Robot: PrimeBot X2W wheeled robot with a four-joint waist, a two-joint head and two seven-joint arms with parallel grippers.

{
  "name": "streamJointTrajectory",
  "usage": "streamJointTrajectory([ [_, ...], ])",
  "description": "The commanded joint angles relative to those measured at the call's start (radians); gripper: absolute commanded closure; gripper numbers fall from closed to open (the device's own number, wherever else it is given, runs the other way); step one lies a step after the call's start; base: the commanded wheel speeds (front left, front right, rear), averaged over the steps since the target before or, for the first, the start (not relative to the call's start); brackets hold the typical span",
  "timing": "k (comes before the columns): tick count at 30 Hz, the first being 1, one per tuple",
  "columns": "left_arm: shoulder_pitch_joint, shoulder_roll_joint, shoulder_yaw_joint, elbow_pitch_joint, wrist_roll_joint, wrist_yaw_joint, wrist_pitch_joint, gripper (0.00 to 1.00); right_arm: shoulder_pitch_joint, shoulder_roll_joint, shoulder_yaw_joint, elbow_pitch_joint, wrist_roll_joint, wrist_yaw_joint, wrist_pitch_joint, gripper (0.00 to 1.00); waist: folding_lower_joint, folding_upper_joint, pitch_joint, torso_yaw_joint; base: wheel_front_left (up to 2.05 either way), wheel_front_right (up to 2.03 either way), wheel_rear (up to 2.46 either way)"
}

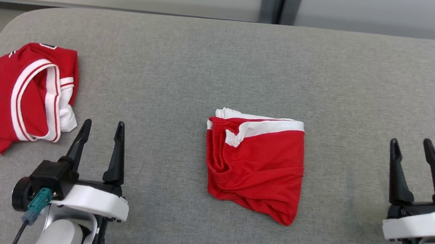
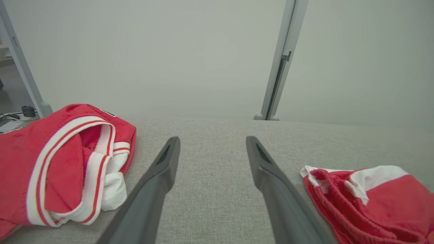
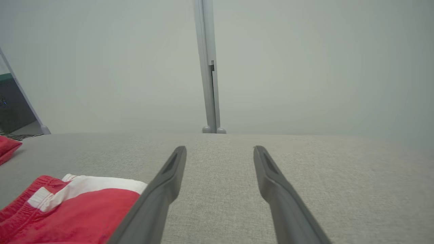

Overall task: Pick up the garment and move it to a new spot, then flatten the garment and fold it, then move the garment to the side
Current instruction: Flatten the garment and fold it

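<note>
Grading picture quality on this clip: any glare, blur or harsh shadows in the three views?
Head view: soft even light, no glare, folded red shorts sharp. Left wrist view: red jersey crisp, wall behind hazy and featureless. Right wrist view: same hazy wall, grey surface weave clear.

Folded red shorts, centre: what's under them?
The folded red shorts lie flat on the grey cloth surface. A white layer peeks out beneath their top edge. Anything else beneath is covered.
</note>
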Motion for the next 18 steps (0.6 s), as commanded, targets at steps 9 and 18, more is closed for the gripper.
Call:
streamJointTrajectory([
  [9, 0.081, 0.037, 0.030, -0.040, -0.020, 0.028, 0.006, 0.00, 0.063, 0.035, -0.022, -0.050, -0.018, 0.000, 0.016, 0.00, 0.0000, 0.0000, -0.072, -0.058, 0.00, 0.00, 0.00],
  [18, 0.238, 0.084, 0.039, -0.096, -0.029, 0.051, 0.042, 0.00, 0.167, 0.036, 0.016, -0.081, 0.002, 0.000, 0.081, 0.00, 0.0000, 0.0000, -0.217, -0.092, 0.00, 0.00, 0.00],
])
